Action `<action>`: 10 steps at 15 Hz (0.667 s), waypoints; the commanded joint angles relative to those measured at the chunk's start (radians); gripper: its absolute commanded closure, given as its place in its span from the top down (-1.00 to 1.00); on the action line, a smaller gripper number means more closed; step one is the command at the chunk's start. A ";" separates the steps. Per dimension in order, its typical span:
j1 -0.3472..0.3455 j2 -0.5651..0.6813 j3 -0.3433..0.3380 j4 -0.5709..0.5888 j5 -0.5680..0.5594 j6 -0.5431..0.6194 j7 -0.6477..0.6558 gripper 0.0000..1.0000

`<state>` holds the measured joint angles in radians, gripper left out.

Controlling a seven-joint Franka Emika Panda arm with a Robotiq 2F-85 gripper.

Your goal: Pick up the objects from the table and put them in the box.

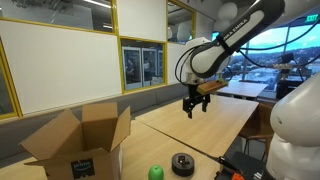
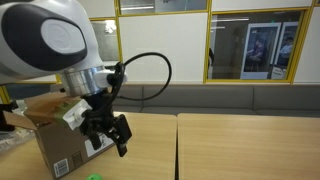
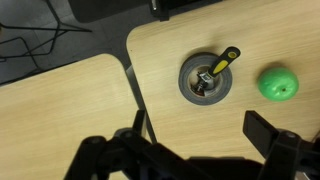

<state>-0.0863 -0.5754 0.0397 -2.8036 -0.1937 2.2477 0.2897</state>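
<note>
The pincer (image 1: pixel 194 110) hangs above the table (image 1: pixel 225 122), clear of its surface, in both exterior views. Its jaws stand wide apart and hold nothing; the wrist view shows both fingers (image 3: pixel 283 143) at the lower edge with bare table between them. The open cardboard box (image 1: pixel 78 140) stands upright on the table, flaps raised, well apart from the pincer. A dark tape roll (image 3: pixel 207 80) lies flat on the table, with a yellow-and-black tool (image 3: pixel 226 59) resting in its centre hole. A green round object (image 3: pixel 278 84) lies just beside the roll, not touching it.
</note>
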 commanded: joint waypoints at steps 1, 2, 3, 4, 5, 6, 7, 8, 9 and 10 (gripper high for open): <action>-0.028 0.120 0.038 0.001 0.051 0.118 0.148 1.00; -0.025 0.151 0.037 0.001 0.073 0.142 0.178 1.00; -0.022 0.179 0.037 0.002 0.095 0.163 0.205 1.00; -0.016 0.209 0.034 0.003 0.125 0.191 0.225 1.00; -0.010 0.239 0.029 0.004 0.158 0.219 0.240 1.00; -0.006 0.271 0.026 0.005 0.190 0.247 0.252 1.00; 0.000 0.300 0.023 0.006 0.223 0.278 0.258 1.00; 0.006 0.330 0.020 0.007 0.255 0.311 0.261 1.00; 0.012 0.362 0.018 0.008 0.287 0.346 0.260 1.00; 0.019 0.400 0.015 0.008 0.323 0.387 0.256 1.00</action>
<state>-0.0882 -0.2620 0.0598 -2.7957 0.0447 2.5248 0.5261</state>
